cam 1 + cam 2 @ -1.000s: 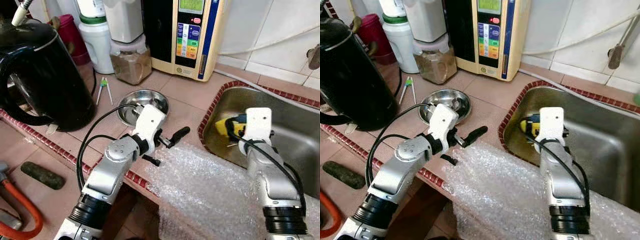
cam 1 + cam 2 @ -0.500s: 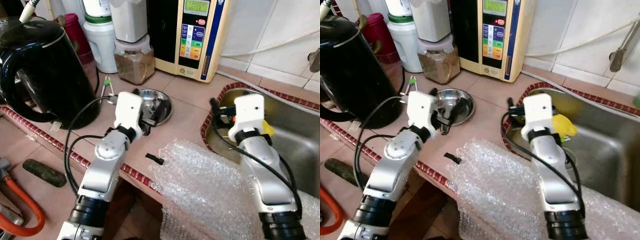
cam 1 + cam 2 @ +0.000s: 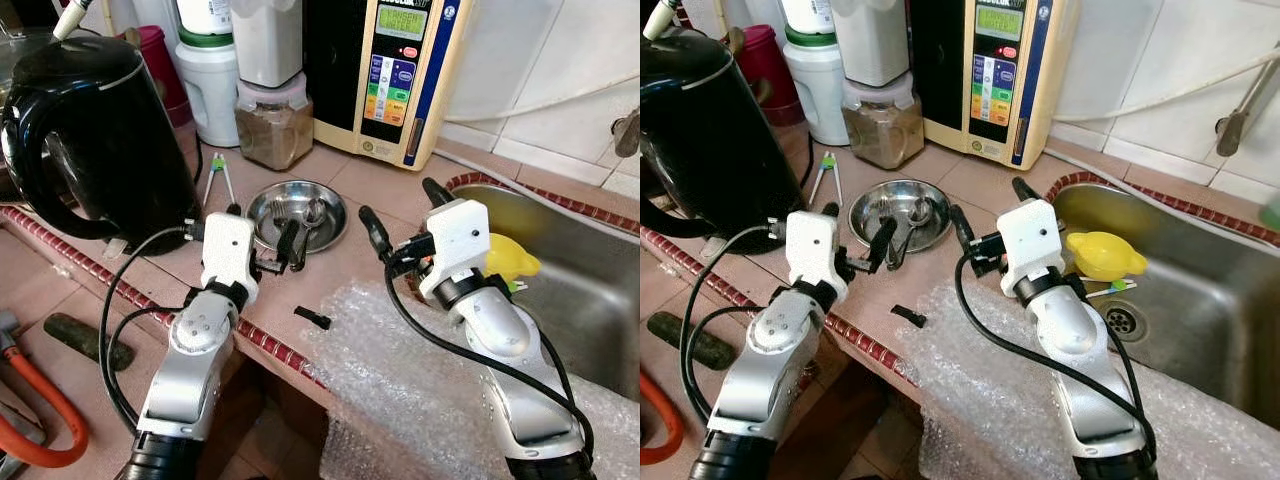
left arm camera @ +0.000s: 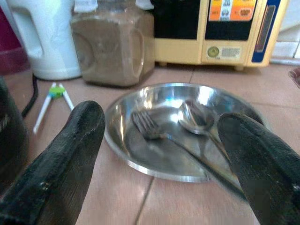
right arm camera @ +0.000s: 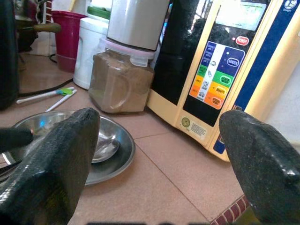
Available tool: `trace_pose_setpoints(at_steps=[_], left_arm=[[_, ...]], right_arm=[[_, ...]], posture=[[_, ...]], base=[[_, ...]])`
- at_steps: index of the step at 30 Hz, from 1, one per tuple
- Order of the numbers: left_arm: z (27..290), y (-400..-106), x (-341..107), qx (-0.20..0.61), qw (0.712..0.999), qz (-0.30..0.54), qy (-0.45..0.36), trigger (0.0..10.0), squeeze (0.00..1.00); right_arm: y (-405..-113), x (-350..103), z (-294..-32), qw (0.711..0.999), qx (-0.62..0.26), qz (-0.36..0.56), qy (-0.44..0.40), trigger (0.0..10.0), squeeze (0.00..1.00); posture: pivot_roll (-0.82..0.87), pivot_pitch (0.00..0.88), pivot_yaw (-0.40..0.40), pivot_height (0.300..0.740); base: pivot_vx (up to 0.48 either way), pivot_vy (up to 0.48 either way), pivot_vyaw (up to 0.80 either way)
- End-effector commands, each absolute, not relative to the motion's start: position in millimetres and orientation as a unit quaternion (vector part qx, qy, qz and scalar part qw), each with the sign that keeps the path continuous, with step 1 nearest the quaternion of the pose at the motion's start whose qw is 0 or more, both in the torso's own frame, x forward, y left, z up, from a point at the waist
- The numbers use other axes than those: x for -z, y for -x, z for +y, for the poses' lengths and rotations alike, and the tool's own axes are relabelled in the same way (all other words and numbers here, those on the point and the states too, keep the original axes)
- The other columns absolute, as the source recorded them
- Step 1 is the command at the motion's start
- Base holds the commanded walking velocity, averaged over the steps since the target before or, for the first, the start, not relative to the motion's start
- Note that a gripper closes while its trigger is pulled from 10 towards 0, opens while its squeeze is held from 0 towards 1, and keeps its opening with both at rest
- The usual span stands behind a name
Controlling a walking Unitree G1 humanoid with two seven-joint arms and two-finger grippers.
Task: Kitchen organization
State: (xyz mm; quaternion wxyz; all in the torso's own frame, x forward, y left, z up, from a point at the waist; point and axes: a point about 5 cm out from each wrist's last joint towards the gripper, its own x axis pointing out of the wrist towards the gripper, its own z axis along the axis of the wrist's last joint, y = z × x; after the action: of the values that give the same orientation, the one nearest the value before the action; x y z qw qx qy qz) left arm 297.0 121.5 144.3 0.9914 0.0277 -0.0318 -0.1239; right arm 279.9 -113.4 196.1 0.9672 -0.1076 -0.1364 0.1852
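Observation:
A steel bowl (image 3: 297, 212) holding a fork (image 4: 150, 129) and a spoon (image 4: 196, 116) sits on the tiled counter. My left gripper (image 3: 262, 228) is open at the bowl's near left rim, its fingers (image 4: 61, 159) wide apart and pointing at the bowl. My right gripper (image 3: 403, 210) is open over the counter between the bowl and the sink, nothing between its fingers (image 5: 56, 154). A yellow plastic item (image 3: 512, 262) lies in the sink (image 3: 590, 270) behind the right wrist.
A black kettle (image 3: 90, 140) stands at the left. A white jug (image 3: 215, 85), a jar of brown powder (image 3: 272, 125) and a water purifier (image 3: 395, 70) line the back. Bubble wrap (image 3: 420, 390) covers the near counter edge. A small black piece (image 3: 313, 318) lies beside it.
My right gripper has come out of the sink to the counter left of it, leaving the yellow item behind. My left gripper has swung left to the bowl's near rim.

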Motion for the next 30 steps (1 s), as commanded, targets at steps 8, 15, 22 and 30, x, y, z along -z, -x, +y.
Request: trace_pose_setpoints(at_steps=[8,15,22,30], left_arm=[[113.4,-273.8,-138.2,0.18,0.983,-0.028,-0.002,10.0,0.0],[108.2,-274.4,-126.8,0.2,0.98,-0.007,-0.01,10.0,0.0],[111.2,-293.1,-124.6,0.175,0.985,0.008,0.0,2.9,0.0],[116.7,-308.5,-131.1,0.153,0.987,0.013,0.038,0.0,0.0]], right_arm=[[-268.2,-200.9,-100.3,0.956,-0.234,-0.145,0.106,10.0,0.67],[-265.2,-199.5,-95.6,0.953,-0.245,-0.141,0.11,10.0,0.64],[-263.9,-199.5,-93.6,0.951,-0.249,-0.141,0.116,10.0,0.64],[-263.6,-197.8,-93.7,0.951,-0.247,-0.138,0.127,10.0,0.64]], posture=[[-0.01,0.063,-0.023,0.74],[-0.01,0.055,-0.022,0.74],[-0.01,0.053,-0.018,0.74],[-0.02,0.05,-0.012,0.74]], base=[[0.0,0.0,0.0],[0.0,0.0,0.0],[0.0,0.0,0.0],[0.0,0.0,0.0]])
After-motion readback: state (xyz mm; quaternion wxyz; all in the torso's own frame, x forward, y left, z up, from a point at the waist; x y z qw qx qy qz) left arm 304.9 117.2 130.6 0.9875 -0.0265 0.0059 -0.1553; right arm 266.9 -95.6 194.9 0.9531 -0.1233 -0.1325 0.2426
